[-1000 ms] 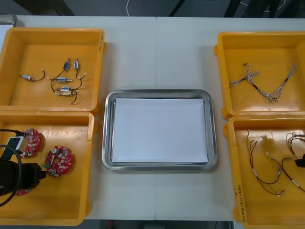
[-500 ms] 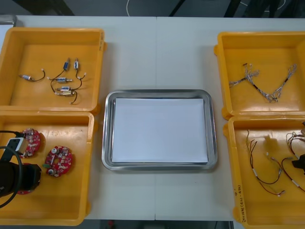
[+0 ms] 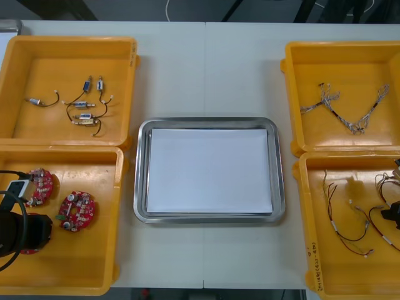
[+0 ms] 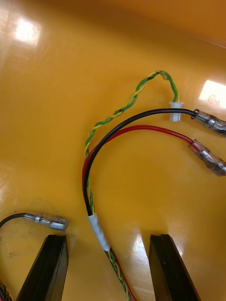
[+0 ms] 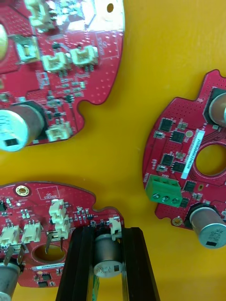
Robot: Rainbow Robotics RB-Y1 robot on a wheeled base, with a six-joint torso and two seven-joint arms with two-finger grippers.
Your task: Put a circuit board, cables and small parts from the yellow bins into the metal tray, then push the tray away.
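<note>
From above, a shiny rectangular metal tray (image 3: 209,122) with a white inside sits in the middle of the light surface (image 3: 206,69), between four yellow plastic bins. The far-left bin (image 3: 69,44) holds small metal parts (image 3: 84,115) with dark leads. The far-right bin (image 3: 340,62) holds pale twisted cables (image 3: 350,112). Round red circuit boards (image 3: 77,211) lie in the near-left bin (image 3: 94,262), and the black left arm (image 3: 19,231) hangs over one of them at the bin's outer side. Red and black cables (image 3: 347,222) lie in the near-right bin (image 3: 325,269), with the black tip of the right arm (image 3: 394,214) low over them at the outer edge.

In the right wrist view, the right gripper (image 4: 107,242) stands wide, its two fingers well apart. Between them runs a cable bundle (image 4: 99,230) bound with white tape. A black wire (image 4: 136,120), a red wire (image 4: 141,129) and a green-and-yellow twisted pair (image 4: 127,101) fan out from it. The black and red wires end in metal terminals (image 4: 209,157), and the pair ends in a small white plug (image 4: 175,112). Another black wire's metal end (image 4: 47,220) lies just beside one finger.

In the left wrist view, the left gripper (image 5: 107,235) is narrowed onto a silver cylinder (image 5: 107,258) standing at the edge of the gripped board (image 5: 33,230), with a finger against each side. Two more boards lie near it, apart from each other: the upper board (image 5: 70,56), and one with a green terminal block (image 5: 164,189).
</note>
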